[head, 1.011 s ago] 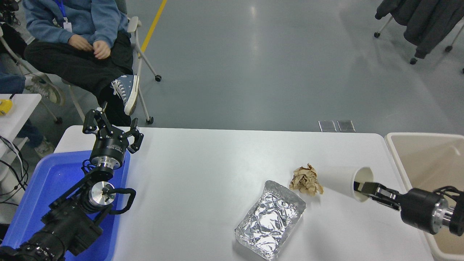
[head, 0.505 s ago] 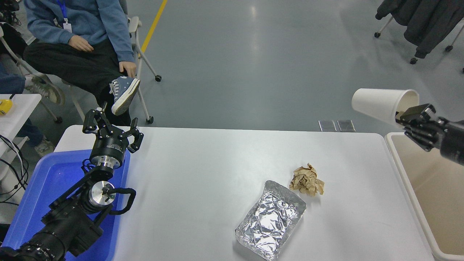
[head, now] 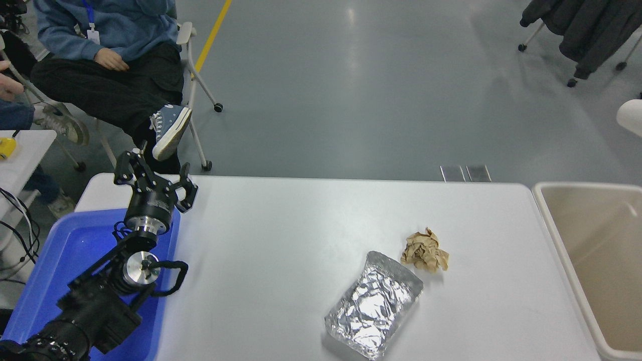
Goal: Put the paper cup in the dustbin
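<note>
Only a sliver of the paper cup (head: 632, 116) shows at my right edge, high above the beige dustbin (head: 551, 220). Right claw out of view. Left claw (head: 153, 176) parked over the blue tub (head: 75, 245), fingers spread.

On my worktop (head: 301, 225): foil tray (head: 373, 313) near centre-right, paper ball (head: 425, 252) just behind it to the right. Dustbin (head: 551, 220) off the right edge; paper cup (head: 631, 116) above it. Tub (head: 30, 296) at left, my left gripper (head: 153, 175) over it.
</note>
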### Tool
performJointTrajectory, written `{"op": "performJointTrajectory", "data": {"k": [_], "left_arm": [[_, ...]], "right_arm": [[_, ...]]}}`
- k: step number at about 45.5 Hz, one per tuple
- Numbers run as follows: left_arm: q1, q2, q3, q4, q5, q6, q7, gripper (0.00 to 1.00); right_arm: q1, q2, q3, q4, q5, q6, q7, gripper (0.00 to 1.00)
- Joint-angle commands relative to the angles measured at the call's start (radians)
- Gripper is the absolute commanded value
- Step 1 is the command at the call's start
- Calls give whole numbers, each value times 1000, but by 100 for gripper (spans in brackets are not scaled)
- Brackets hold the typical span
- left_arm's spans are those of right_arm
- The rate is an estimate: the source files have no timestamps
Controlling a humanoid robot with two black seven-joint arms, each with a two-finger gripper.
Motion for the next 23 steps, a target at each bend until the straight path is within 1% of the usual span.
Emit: {"op": "performJointTrajectory", "data": {"k": [1,9,12,23], "left_arm": [[0,0,0,0,0,0,0,100],[0,0,0,2,0,0,0,100],[0,0,0,2,0,0,0,100],[-2,-2,0,2,0,2,0,100]], "right_arm": [[-40,184,-23,-327,87,-13,-79,0],[-77,273,-18,-389,204,-54,-154,0],[-95,311,-15,-390,284,-91,-186,0],[-112,392,-12,-436,442,-153,-240,0]]}}
